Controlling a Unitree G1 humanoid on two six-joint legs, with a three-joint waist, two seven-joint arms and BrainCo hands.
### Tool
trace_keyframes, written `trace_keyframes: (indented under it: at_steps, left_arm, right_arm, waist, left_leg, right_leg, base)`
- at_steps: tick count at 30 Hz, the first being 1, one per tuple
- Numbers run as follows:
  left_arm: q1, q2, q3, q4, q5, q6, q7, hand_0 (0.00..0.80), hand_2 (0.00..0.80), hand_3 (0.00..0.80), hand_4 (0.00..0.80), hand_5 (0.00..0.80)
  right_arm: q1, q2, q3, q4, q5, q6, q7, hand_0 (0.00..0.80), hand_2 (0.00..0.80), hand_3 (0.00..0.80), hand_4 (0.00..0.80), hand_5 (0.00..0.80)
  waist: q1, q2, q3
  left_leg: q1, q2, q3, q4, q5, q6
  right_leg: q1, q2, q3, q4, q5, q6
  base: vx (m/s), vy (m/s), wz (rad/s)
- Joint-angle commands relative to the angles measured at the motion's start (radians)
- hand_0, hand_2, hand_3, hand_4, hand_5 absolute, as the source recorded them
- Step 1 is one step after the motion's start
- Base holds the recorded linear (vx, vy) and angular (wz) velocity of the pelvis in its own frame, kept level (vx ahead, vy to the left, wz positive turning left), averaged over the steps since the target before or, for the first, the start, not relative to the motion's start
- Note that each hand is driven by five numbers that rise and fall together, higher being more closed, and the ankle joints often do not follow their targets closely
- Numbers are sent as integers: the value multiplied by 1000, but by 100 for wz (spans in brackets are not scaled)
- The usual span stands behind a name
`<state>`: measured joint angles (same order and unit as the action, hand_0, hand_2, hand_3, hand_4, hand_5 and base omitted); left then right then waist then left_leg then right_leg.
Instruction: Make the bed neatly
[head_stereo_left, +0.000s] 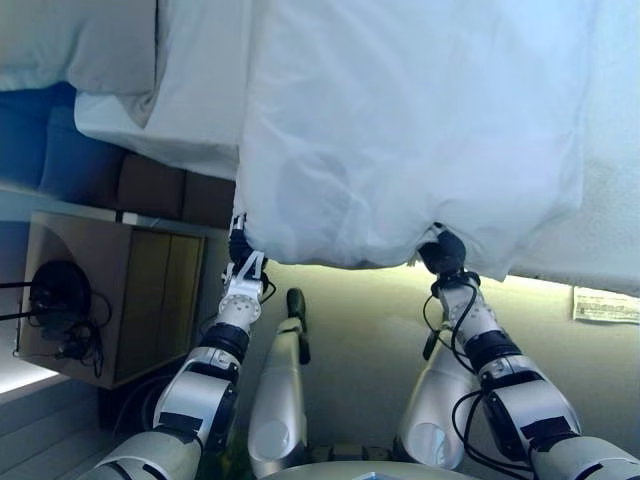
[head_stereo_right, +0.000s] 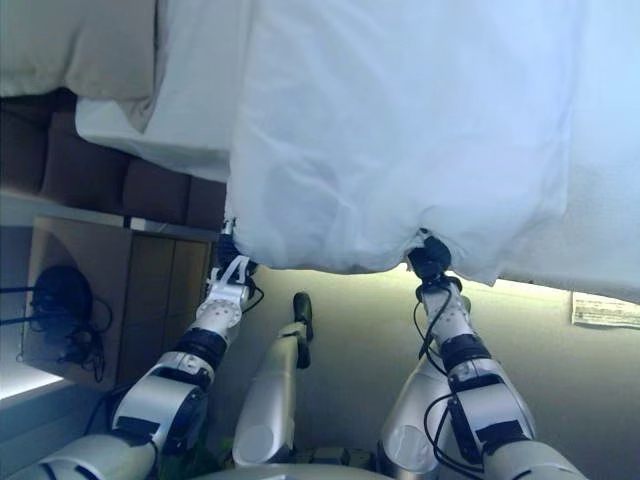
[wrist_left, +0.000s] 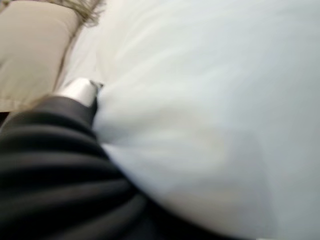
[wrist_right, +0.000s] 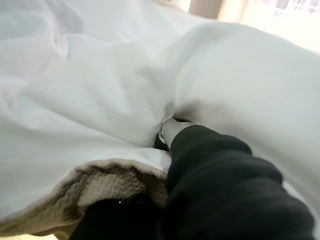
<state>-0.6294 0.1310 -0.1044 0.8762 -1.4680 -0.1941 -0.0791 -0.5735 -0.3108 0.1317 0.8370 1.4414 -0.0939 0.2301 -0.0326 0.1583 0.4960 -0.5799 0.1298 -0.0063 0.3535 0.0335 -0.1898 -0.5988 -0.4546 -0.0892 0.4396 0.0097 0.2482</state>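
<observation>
While the big white puffy duvet (head_stereo_left: 410, 130) is filling the upper middle of the left eye view, it is hiding nearly everything of the bed under it, and its upper edge is running out of frame. Left hand (head_stereo_left: 241, 262) is reaching up at the duvet's lower left corner, fingers disappearing into the white cloth, so I cannot tell how they are set. Right hand (head_stereo_left: 441, 250) is raised to the hem further right, dark cover showing, fingers buried in a bunched fold. Both forearms are slanting inward from below. Beige pillow (head_stereo_left: 80, 45) is sitting cut off in the upper left corner, with a white sheet-covered mattress edge (head_stereo_left: 160, 130) below it. Brown wooden bedside cabinet (head_stereo_left: 120, 300) is standing at the left.

Over to the right eye view: same picture, the hem puckering where the right hand (head_stereo_right: 428, 256) meets it.

Left wrist view now: the dark ribbed cover is blocking a whole corner, one silver finger (wrist_left: 80, 91) is peeking out against the duvet (wrist_left: 210, 110), and the rest are lost in blurred cloth.

Right wrist view: the dark cover is looming large, the cloth is gathering round a single glimpse of finger (wrist_right: 169, 129), and a tan fuzzy blanket edge (wrist_right: 95, 187) is showing beneath the duvet.
</observation>
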Motion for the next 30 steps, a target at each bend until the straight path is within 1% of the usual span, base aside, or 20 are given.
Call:
trace_keyframes:
  at_steps: [1,7,10,13,17,20,22,26,30]
  left_arm:
    - [-67,46,2,-36,56,-43,-39,800,800,800,800,800]
    - [-87,41,2,-27,69,-61,-64,800,800,800,800,800]
    - [-98,52,-10,-32,122,-63,-47,800,800,800,800,800]
    - [-105,66,-23,-42,147,-61,-55,800,800,800,800,800]
    - [-100,69,-35,-82,162,-66,-79,800,800,800,800,800]
    - [-84,65,-41,-106,152,-70,-80,800,800,800,800,800]
    - [-74,52,-41,-109,136,-78,-79,800,800,800,800,800]
    - [-45,26,-39,-99,130,-89,-77,800,800,800,800,800]
    - [-37,10,-45,-68,149,-104,-20,800,800,800,800,800]
  right_arm:
    - [-68,2,-18,-33,-53,32,30,800,800,800,800,800]
    - [-140,-59,-31,57,-98,92,83,800,800,800,800,800]
    - [-166,-69,-25,86,-123,108,81,800,800,800,800,800]
    - [-166,-72,-20,96,-100,120,90,800,800,800,800,800]
    - [-159,-66,-34,104,-5,124,107,800,800,800,800,800]
    - [-145,-44,-59,119,29,112,81,800,800,800,800,800]
    - [-128,-25,-75,134,31,119,57,800,800,800,800,800]
    - [-106,-3,-78,171,-47,145,11,800,800,800,800,800]
    - [-108,12,-50,186,-82,150,-22,800,800,800,800,800]
  waist:
    - [19,-14,-5]
    - [19,5,24]
    - [33,9,24]
    - [37,16,24]
    - [37,38,24]
    - [34,56,24]
    - [29,66,24]
    - [21,87,24]
    - [22,95,24]
  left_leg:
    - [-41,-19,20,-9,101,18]
    - [-95,-30,26,7,101,19]
    - [-148,-37,21,17,106,19]
    - [-179,-48,30,34,102,22]
    - [-213,-66,43,60,89,26]
    - [-232,-75,55,70,84,29]
    - [-240,-80,61,70,83,31]
    - [-256,-86,78,62,87,37]
    - [-286,-90,82,57,95,40]
  right_leg:
    - [-2,-34,80,-46,123,14]
    - [-59,-58,104,-79,160,14]
    - [-97,-68,109,-98,177,14]
    - [-117,-78,111,-106,186,14]
    - [-150,-90,127,-107,196,14]
    - [-178,-96,140,-100,198,14]
    - [-194,-97,150,-94,197,14]
    - [-230,-99,161,-89,194,12]
    - [-272,-93,168,-84,194,9]
  base:
    - [-20,114,5]
    - [-29,129,2]
    - [-8,90,-10]
    - [20,130,-4]
    - [34,180,4]
    - [28,182,3]
    - [29,178,6]
    - [5,186,-4]
    - [-22,102,-2]
